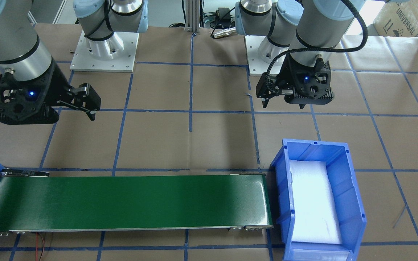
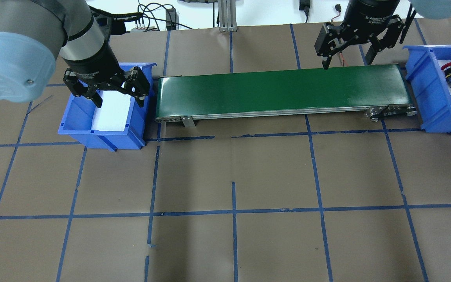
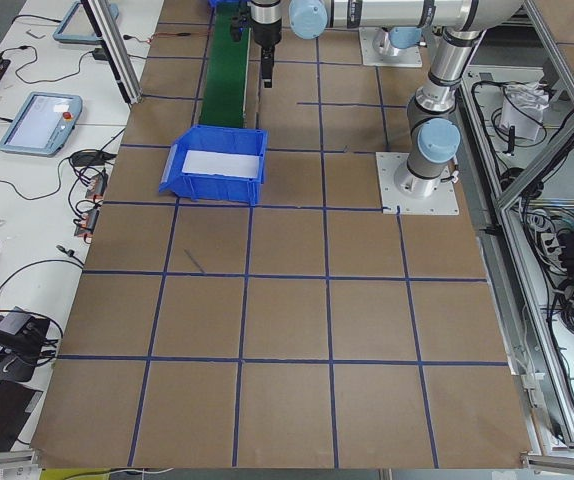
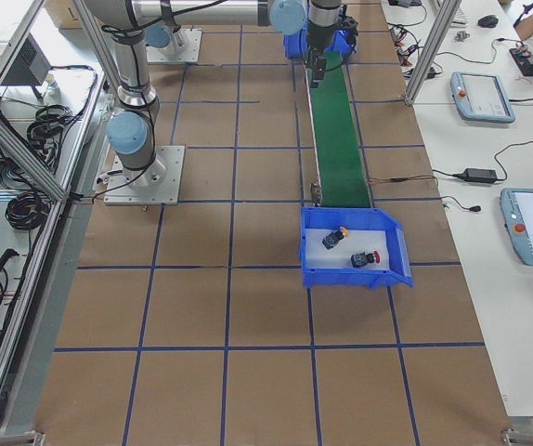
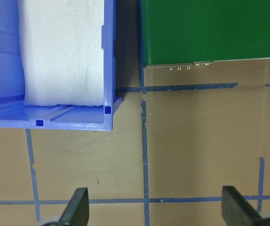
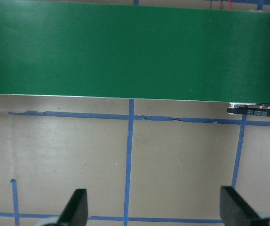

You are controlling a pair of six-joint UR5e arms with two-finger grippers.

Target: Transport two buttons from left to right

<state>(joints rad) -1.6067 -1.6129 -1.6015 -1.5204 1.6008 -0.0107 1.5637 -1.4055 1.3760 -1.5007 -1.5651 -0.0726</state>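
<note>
Both buttons lie on white foam in the right blue bin (image 2: 425, 94), past the right end of the green belt (image 2: 280, 90). The red-capped button (image 2: 448, 67) and the yellow-capped button (image 4: 334, 237) show together in the exterior right view, the red one (image 4: 364, 258) nearer that camera. My left gripper (image 2: 118, 96) is open and empty above the bare table beside the left blue bin (image 2: 76, 125), which holds only white foam. My right gripper (image 2: 347, 58) is open and empty above the bare table on my side of the belt. Both wrist views show spread fingertips (image 5: 76, 207) (image 6: 74, 207) with nothing between them.
The belt (image 1: 122, 201) runs between the two bins with nothing on it. In the front-facing view the left bin (image 1: 354, 203) sits at the right, in front of my left gripper (image 1: 283, 105). Brown paper with blue tape lines covers the table.
</note>
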